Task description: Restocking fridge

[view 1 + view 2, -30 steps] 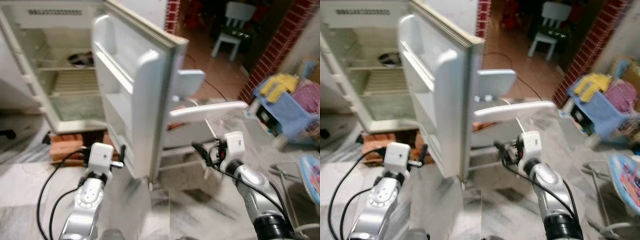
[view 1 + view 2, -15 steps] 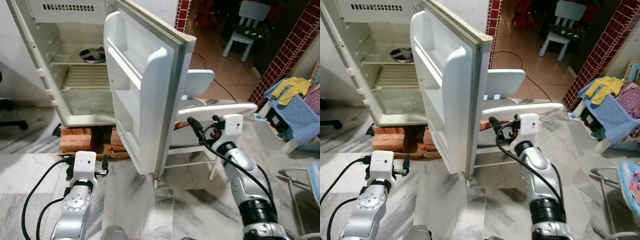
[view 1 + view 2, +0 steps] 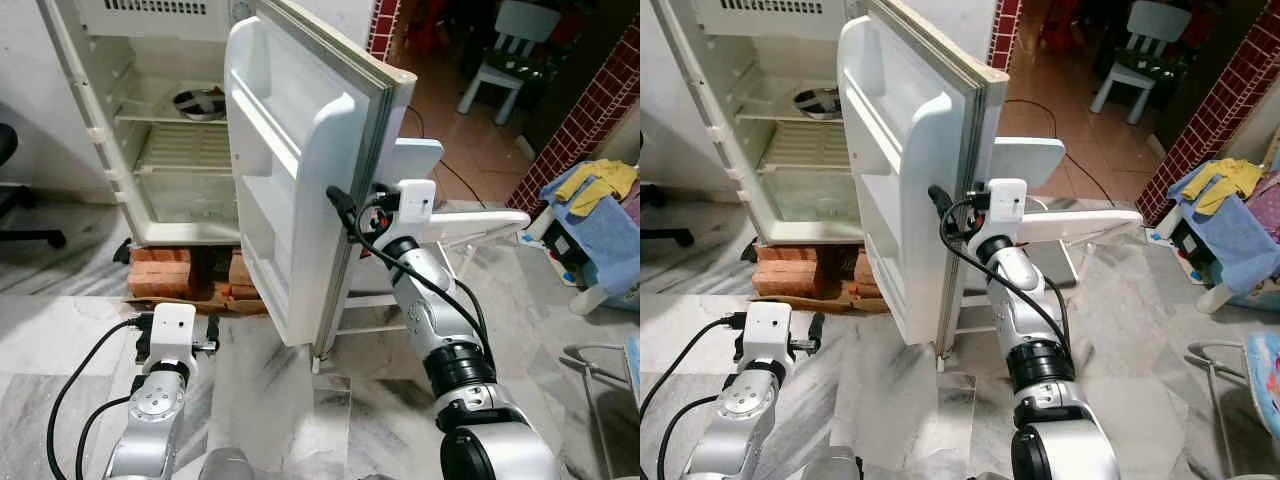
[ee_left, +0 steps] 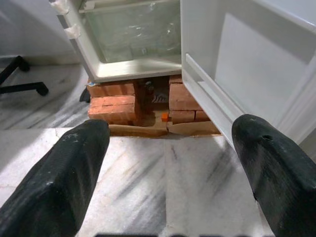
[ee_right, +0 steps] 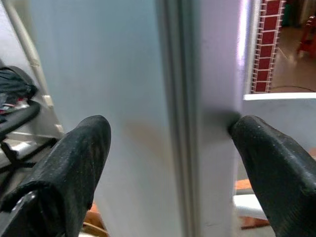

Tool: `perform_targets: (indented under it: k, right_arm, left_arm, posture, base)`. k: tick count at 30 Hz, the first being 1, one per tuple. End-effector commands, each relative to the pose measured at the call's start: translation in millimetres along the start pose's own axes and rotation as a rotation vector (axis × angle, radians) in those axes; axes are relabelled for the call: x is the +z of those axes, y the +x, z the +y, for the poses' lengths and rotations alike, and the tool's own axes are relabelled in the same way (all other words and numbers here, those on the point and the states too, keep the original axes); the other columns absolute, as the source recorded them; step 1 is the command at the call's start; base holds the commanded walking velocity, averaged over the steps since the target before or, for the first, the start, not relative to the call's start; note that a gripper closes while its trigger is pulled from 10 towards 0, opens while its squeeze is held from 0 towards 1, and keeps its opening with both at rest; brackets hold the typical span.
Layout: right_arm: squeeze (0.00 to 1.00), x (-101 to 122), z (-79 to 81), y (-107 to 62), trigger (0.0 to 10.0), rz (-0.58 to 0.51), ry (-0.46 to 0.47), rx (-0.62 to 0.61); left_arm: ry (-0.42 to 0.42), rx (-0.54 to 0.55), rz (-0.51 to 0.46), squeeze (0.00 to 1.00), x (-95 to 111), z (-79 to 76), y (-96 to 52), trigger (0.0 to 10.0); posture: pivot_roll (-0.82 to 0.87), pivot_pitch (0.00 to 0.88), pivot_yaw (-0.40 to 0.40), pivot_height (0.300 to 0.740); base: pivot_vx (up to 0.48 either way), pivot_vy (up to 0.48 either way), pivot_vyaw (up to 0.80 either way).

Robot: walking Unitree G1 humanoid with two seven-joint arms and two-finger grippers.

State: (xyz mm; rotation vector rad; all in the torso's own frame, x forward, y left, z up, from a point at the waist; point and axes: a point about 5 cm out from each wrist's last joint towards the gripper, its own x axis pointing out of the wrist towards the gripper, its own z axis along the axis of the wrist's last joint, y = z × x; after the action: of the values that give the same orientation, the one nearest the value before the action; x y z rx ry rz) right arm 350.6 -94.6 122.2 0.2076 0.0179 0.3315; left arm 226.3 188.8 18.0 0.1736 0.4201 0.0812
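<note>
The white fridge [image 3: 180, 150] stands open, a metal bowl [image 3: 198, 100] on its upper wire shelf. Its door [image 3: 290, 170] is swung out toward me, its door shelves bare. My right gripper [image 5: 173, 148] is open at the door's free edge [image 3: 975, 150]; one finger lies on the inner side and the other finger [image 5: 269, 158] touches the outer face. My left gripper [image 4: 168, 163] hangs open low over the marble floor, pointing at the fridge's base, with nothing between its fingers.
Red bricks [image 3: 160, 272] prop up the fridge. A white table [image 3: 480, 222] stands just behind the door on the right. An office chair base [image 3: 30, 235] is at the left, a blue cloth pile [image 3: 605, 205] at the right, a brick pillar [image 3: 590, 110] beyond.
My right gripper has swung left from beside the white table to the door's edge, which now sits between its fingers. The left arm stays low. The camera has shifted.
</note>
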Motion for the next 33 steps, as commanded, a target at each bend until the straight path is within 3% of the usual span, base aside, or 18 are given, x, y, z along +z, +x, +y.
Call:
perform_targets:
  k: [1, 9, 10, 14, 15, 17, 18, 20, 21, 22, 24, 25, 27, 28, 30, 32, 33]
  right_arm:
    - [0.00, 16, -1.5, 8.3, 10.0, -0.047, -0.045, -0.011]
    - [0.00, 20, -3.7, 15.3, 10.0, -0.060, -0.097, -0.022]
    - [1.00, 19, -3.7, 14.9, 10.0, -0.059, -0.084, -0.018]
    - [1.00, 18, 1.8, 18.6, 10.0, -0.066, -0.077, -0.027]
    - [0.47, 20, 8.3, 21.7, 10.0, -0.072, -0.036, 0.005]
    - [0.47, 21, 15.2, 24.1, 10.0, -0.080, 0.010, 0.046]
    - [0.00, 26, 30.0, 25.8, 10.0, -0.100, 0.065, 0.146]
    - [0.00, 30, 46.5, 26.5, 10.0, -0.115, 0.130, 0.262]
    - [0.00, 34, 65.8, 22.6, 10.0, -0.111, 0.261, 0.425]
    - [0.00, 38, 75.8, 18.9, 10.0, -0.110, 0.336, 0.518]
    - [0.00, 59, 107.8, -14.3, 10.0, -0.121, 0.523, 0.914]
    - [0.00, 59, 107.8, -14.3, 10.0, -0.121, 0.523, 0.914]
    - [0.00, 71, 115.0, -37.5, 10.0, -0.115, 0.597, 1.096]
    - [0.00, 71, 115.0, -37.5, 10.0, -0.115, 0.597, 1.096]
    - [0.00, 75, 115.3, -54.1, 10.0, -0.098, 0.625, 1.199]
    - [0.00, 69, 108.8, -58.8, 10.0, -0.065, 0.614, 1.189]
    - [0.00, 51, 97.3, -54.5, 10.0, 0.000, 0.573, 1.088]
  left_arm:
    - [0.001, 0.010, -0.006, 0.00, 2, 0.0, -1.4, 10.0]
    - [0.006, 0.012, 0.000, 0.00, 2, 0.3, -1.9, 10.0]
    - [0.006, 0.012, 0.000, 0.00, 2, 0.4, -1.8, 10.0]
    - [0.016, -0.001, -0.002, 0.00, 3, -0.7, -0.3, 10.0]
    - [0.017, -0.004, -0.003, 0.00, 4, -1.0, -0.1, 10.0]
    - [0.018, -0.005, -0.005, 0.00, 4, -1.3, 0.1, 10.0]
    - [0.020, -0.009, -0.008, 0.00, 4, -1.3, 0.2, 10.0]
    - [0.023, -0.011, -0.008, 0.00, 4, -1.2, 0.0, 10.0]
    - [0.023, -0.011, -0.008, 0.00, 5, -1.0, -0.3, 10.0]
    - [0.023, -0.011, -0.009, 0.00, 5, -1.0, -0.5, 10.0]
    - [0.025, -0.013, -0.010, 0.00, 5, -0.9, -1.3, 10.0]
    - [0.025, -0.013, -0.010, 0.00, 5, -0.9, -1.3, 10.0]
    - [0.025, -0.018, -0.014, 0.00, 5, -1.3, -2.0, 10.0]
    - [0.025, -0.018, -0.014, 0.00, 5, -1.3, -2.0, 10.0]
    - [0.026, -0.023, -0.020, 0.00, 6, -1.7, -2.7, 10.0]
    - [0.027, -0.032, -0.026, 0.00, 6, -2.7, -3.2, 10.0]
    - [0.028, -0.042, -0.031, 0.00, 6, -3.7, -3.3, 10.0]
  posture:
    - [0.20, 0.000, -0.094, 0.740]
    - [0.20, 0.000, -0.093, 0.740]
    - [0.20, 0.000, -0.093, 0.740]
    - [0.20, 0.000, -0.086, 0.740]
    - [0.20, 0.000, -0.087, 0.740]
    - [0.20, 0.000, -0.087, 0.740]
    - [0.21, 0.000, -0.086, 0.740]
    - [0.21, 0.000, -0.086, 0.740]
    - [0.21, 0.000, -0.085, 0.740]
    - [0.21, 0.000, -0.085, 0.740]
    - [0.21, 0.000, -0.088, 0.740]
    - [0.21, 0.000, -0.088, 0.740]
    - [0.21, 0.000, -0.089, 0.740]
    - [0.21, 0.000, -0.089, 0.740]
    - [0.21, 0.000, -0.086, 0.740]
    - [0.20, 0.000, -0.085, 0.740]
    - [0.20, 0.000, -0.083, 0.740]
  base:
    - [0.000, 0.000, 0.00]
    - [0.000, 0.000, 0.00]
    - [0.000, 0.000, 0.00]
    - [0.000, 0.000, 0.00]
    - [0.000, 0.000, 0.00]
    - [0.000, 0.000, 0.00]
    - [0.000, 0.000, 0.00]
    - [0.000, 0.000, 0.00]
    - [0.000, 0.000, 0.00]
    - [0.000, 0.000, 0.00]
    - [0.000, 0.000, 0.00]
    - [0.000, 0.000, 0.00]
    - [0.000, 0.000, 0.00]
    - [0.000, 0.000, 0.00]
    - [0.000, 0.000, 0.00]
    - [0.000, 0.000, 0.00]
    - [0.000, 0.000, 0.00]
